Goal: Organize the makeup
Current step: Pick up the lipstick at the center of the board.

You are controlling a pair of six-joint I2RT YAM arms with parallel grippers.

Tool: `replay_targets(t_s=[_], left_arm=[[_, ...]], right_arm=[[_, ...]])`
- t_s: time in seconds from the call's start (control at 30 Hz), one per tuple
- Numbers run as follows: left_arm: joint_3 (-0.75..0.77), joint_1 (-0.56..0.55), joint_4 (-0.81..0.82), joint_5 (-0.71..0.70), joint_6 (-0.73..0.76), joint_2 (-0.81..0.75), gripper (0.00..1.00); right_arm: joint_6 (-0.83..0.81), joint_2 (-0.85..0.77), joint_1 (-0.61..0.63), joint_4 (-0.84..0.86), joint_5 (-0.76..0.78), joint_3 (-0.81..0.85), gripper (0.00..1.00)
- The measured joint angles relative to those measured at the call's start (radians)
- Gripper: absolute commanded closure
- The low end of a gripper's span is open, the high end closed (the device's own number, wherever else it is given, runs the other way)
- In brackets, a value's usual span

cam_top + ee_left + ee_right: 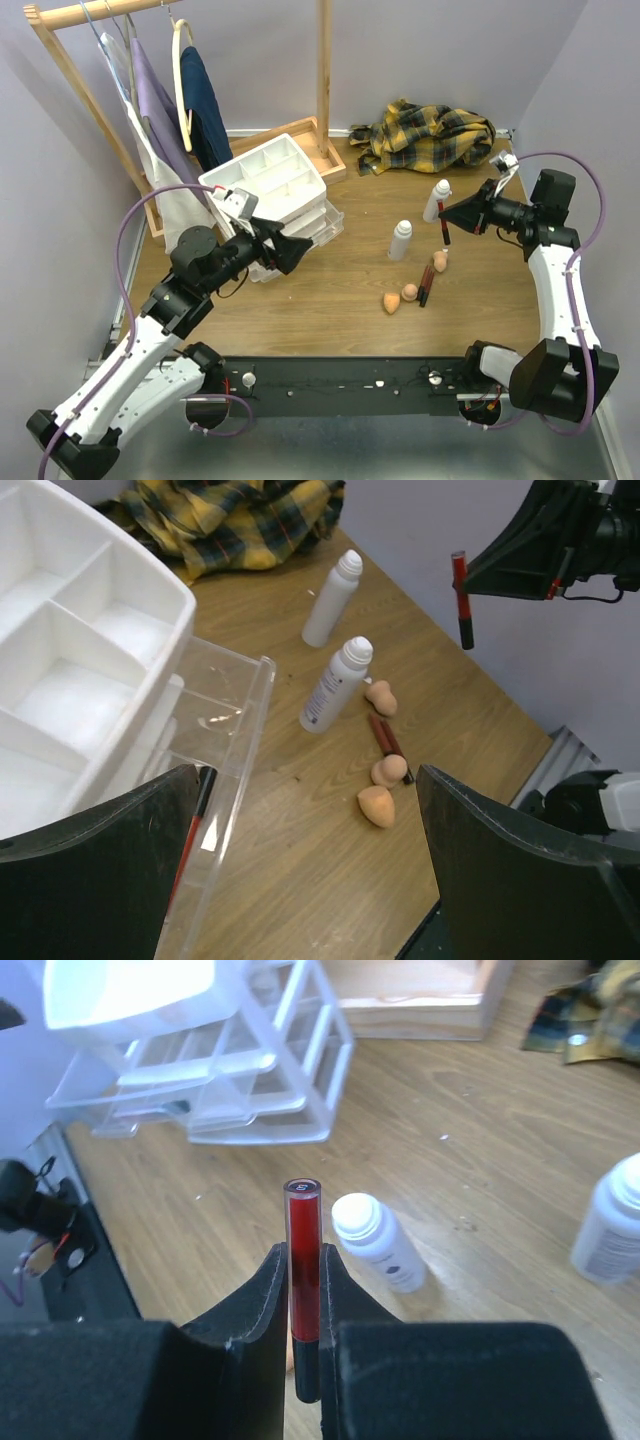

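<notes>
"What is the right claw (444,217) holding?"
"A red stick (303,1260), pinched tight, up above the table (350,325)."
"And the left claw (303,250)?"
"Wide open, holding nothing, by the white drawers (318,215). White bottles (401,240) and peach sponges (391,302) sit on the table."

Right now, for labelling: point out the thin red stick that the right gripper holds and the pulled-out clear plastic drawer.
thin red stick (303,1222): right wrist view, on its red barrel.
pulled-out clear plastic drawer (240,750): left wrist view, on its transparent front wall.
</notes>
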Motion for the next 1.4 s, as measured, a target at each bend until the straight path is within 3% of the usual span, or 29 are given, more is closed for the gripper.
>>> replay_targets(t_s=[0.23, 0.57, 0.97, 1.4], left_arm=[[0.000, -0.162, 0.059, 0.004, -0.029, 0.069, 0.01], [0.002, -0.401, 0.113, -0.112, -0.015, 0.242, 0.01], [0.026, -0.508, 0.206, -0.192, -0.009, 0.419, 0.01], [0.157, -0.540, 0.253, -0.263, 0.018, 0.602, 0.01]], right_arm=[[-0.054, 0.000, 0.000, -0.015, -0.118, -0.031, 0.99], [-0.101, 0.000, 0.000, -0.026, -0.185, -0.046, 1.00], [-0.115, 0.000, 0.000, -0.042, -0.224, -0.059, 0.99], [-0.122, 0.008, 0.000, -0.045, -0.232, -0.059, 0.99]])
